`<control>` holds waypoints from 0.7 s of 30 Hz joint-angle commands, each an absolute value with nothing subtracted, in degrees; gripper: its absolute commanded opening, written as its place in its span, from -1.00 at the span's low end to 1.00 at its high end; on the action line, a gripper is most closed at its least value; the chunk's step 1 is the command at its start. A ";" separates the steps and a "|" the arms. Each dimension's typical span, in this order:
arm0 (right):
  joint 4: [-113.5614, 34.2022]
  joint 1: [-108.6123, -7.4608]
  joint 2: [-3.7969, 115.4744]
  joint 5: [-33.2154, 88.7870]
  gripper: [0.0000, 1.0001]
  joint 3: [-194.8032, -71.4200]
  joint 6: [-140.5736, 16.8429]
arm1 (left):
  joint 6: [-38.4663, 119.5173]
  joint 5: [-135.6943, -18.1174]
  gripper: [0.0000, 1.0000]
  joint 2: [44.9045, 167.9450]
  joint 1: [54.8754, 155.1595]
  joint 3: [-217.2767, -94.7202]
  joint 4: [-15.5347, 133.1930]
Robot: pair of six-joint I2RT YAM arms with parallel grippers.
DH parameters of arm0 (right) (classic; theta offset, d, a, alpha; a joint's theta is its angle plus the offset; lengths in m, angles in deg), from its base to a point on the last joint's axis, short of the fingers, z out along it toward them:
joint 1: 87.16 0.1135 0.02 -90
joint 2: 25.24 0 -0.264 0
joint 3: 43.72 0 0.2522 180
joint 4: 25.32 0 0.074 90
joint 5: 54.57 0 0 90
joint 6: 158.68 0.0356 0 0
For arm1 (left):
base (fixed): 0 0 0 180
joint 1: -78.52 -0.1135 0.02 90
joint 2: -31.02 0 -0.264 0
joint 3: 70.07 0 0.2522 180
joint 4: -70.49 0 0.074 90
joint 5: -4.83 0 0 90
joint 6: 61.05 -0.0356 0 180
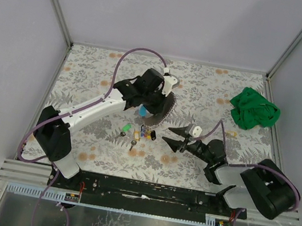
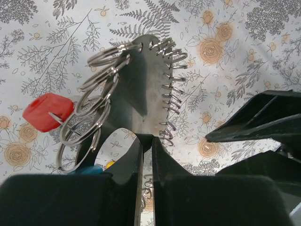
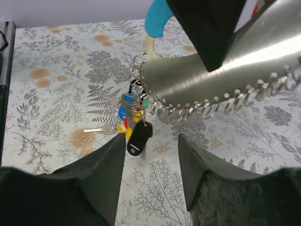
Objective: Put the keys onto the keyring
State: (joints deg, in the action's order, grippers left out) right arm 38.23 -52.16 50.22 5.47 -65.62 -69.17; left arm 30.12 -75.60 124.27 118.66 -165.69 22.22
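Your green key (image 1: 127, 128) lies flat on the table (image 1: 213, 88), past the tips of the right gripper (image 1: 167, 135) and on the near side of the left gripper (image 1: 155, 103). Its long axis runs on a diagonal. The bright green cap is the end closer to the left gripper, and the short metal shank points away toward the near-left.

The yellow-orange key (image 3: 108, 128) sits closer to you, just ahead of the right gripper's finger on the left of its wrist view. Its cap is up against a bunch of coloured tags (image 3: 134, 110), and its silver blade points away from the bunch toward the near rail. You cannot tell whether it is hooked to the bunch or only touching it. Both keys are small, with a bare metal blade and a plastic head.

The left gripper is clamped on the inner edge of a half-round metal plate (image 3: 211, 70), with both fingers flat against it. The plate carries the rings. Small wire rings (image 3: 188, 113) are threaded through holes along its curved rim. Larger split rings (image 2: 89, 117) hang at one end, with a red cap (image 2: 47, 111) among them. A blue piece (image 3: 157, 19) shows beside the left fingers. The tag bunch and a black fob (image 3: 138, 137) sit under the rim's end, straight ahead of the right gripper.

The right gripper's fingers are spread wide with nothing between them, and its tips are near the plate but apart from it.

A green cloth (image 1: 254, 110) lies well off behind the right gripper.
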 commanded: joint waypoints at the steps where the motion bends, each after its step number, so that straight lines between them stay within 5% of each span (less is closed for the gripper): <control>1: 57.00 -49.11 57.81 8.45 0.06 -65.53 -75.80 | 29.53 -75.15 -1.00 123.00 119.56 -168.15 22.88; 7: 58.12 -46.65 62.20 14.15 -0.23 -66.43 -80.87 | 29.63 -74.50 -1.00 122.23 120.07 -168.00 23.20; 21: 58.13 -45.42 63.18 18.67 -0.51 -68.34 -81.82 | 30.44 -72.57 -1.00 120.59 120.37 -166.54 25.35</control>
State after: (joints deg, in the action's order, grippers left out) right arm 49.10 -46.13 63.20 16.25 -66.65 -79.90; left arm 30.18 -73.86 122.65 119.90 -165.72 22.46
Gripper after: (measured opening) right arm 0.260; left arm 0.033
